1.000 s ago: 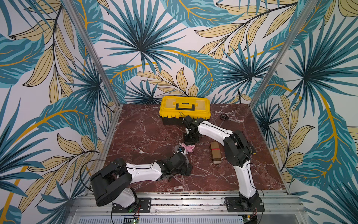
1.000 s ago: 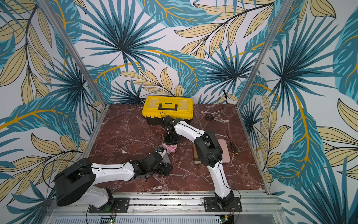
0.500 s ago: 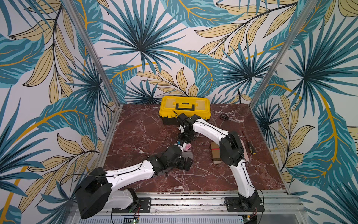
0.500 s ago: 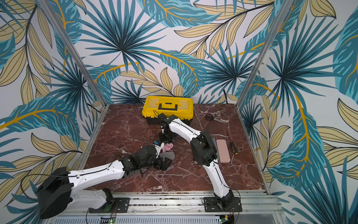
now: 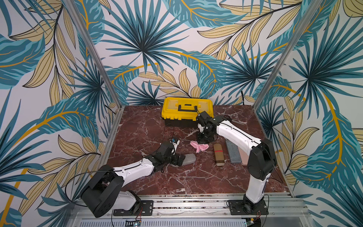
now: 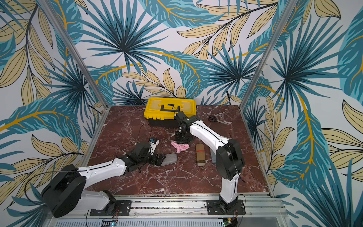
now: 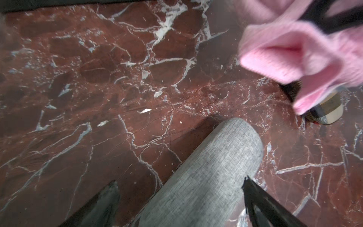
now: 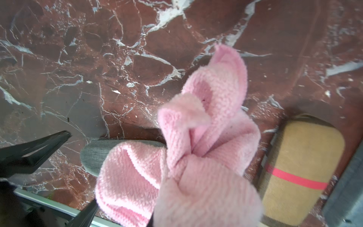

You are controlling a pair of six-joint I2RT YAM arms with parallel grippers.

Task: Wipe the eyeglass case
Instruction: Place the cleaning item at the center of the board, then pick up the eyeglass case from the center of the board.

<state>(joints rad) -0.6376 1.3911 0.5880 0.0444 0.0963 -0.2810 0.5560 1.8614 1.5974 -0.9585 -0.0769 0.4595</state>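
A grey fabric eyeglass case (image 5: 187,158) (image 6: 170,158) lies flat on the marble table (image 5: 137,133), left of centre. My left gripper (image 5: 179,160) (image 6: 160,159) (image 7: 179,182) is open and straddles the case's near end. In the left wrist view one finger (image 7: 110,194) stands clear of the case (image 7: 206,176) and the other sits at its edge. My right gripper (image 5: 204,140) (image 6: 183,140) points down behind the case, shut on a pink cloth (image 5: 199,146) (image 6: 179,146) (image 8: 196,157). The cloth hangs bunched just above the table and hides those fingertips.
A tan case with a red stripe (image 5: 219,155), a grey-blue case (image 5: 232,151) and a pale pink one (image 5: 243,155) lie side by side under the right arm. A yellow toolbox (image 5: 186,111) stands at the back, with scissors (image 6: 213,118) to its right.
My right gripper has carried the pink cloth to the right, off the grey case. The left arm has changed its pose, but its gripper stays open at the case.
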